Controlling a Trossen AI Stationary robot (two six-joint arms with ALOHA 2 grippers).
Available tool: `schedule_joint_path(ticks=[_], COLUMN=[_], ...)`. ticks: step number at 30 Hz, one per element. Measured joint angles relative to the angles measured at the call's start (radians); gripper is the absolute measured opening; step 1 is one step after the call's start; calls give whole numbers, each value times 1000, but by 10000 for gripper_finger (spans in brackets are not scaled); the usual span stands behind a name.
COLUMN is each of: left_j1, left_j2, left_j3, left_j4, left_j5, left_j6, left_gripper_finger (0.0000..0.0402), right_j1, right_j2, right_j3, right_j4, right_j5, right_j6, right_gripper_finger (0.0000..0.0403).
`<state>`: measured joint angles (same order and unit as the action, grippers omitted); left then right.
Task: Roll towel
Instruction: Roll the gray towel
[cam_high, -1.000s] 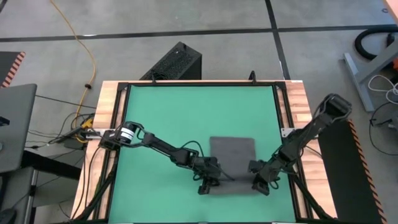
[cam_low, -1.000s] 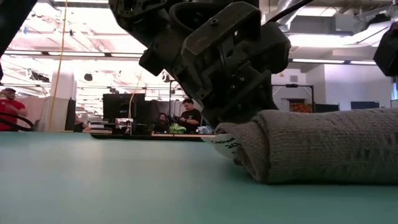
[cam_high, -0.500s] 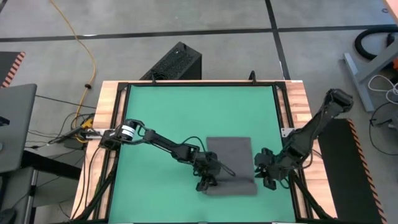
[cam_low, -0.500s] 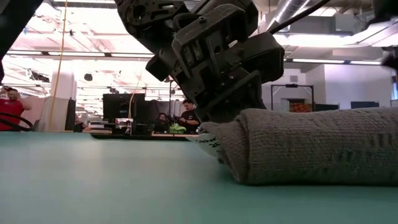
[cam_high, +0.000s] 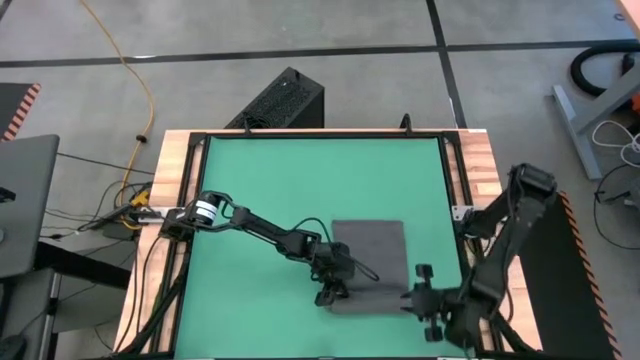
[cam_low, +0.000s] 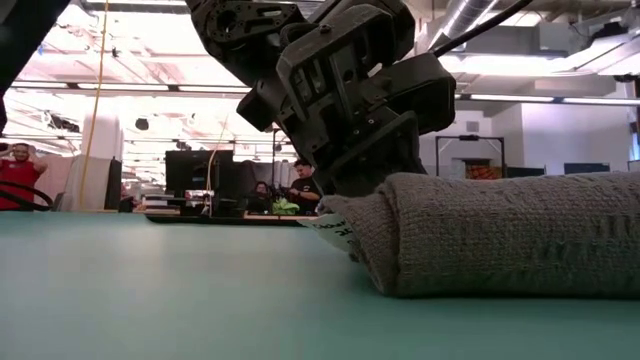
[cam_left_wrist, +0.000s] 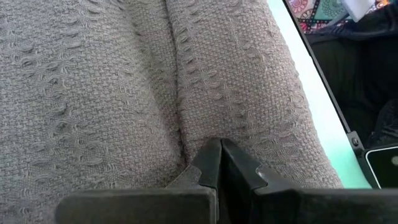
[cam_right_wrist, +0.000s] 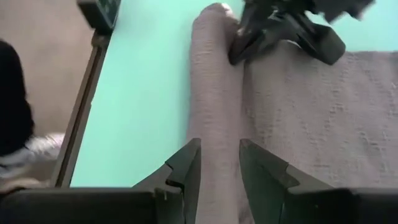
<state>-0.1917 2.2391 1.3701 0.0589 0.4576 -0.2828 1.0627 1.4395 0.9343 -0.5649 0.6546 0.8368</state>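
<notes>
Our left gripper (cam_high: 333, 291), fingers pressed together, sits on the towel (cam_high: 370, 262), partly rolled at the green mat's (cam_high: 270, 190) near edge; our right gripper (cam_high: 422, 303), fingers spread, hovers at the roll's right end.

The whole green mat (cam_high: 270, 200) is seen from overhead; the rolled towel (cam_low: 500, 235) is viewed level, close, and shared by both wrist cameras.

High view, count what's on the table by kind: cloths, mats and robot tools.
Towel: 1
Green mat: 1
Robot tools: 2, the left tool at the towel's rolled end and the right tool at the roll's other end
Total: 4
</notes>
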Motion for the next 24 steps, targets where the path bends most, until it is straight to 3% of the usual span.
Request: schedule_joint_path(ticks=[8,13,24], left_j1=[0,0,1], left_j2=[0,0,0], left_j3=[0,0,0], left_j4=[8,8,12], left_j5=[2,11,32], left_j6=[-14,-18,-42], left_gripper_finger=[0,0,0], right_j1=[60,69,9], right_j2=[280,411,471], right_j3=[304,354,472], right_j4=[-371,-404,-592], right_j5=[22,-66,-220], right_j6=[75,37,49], right_gripper_finger=[129,129,117])
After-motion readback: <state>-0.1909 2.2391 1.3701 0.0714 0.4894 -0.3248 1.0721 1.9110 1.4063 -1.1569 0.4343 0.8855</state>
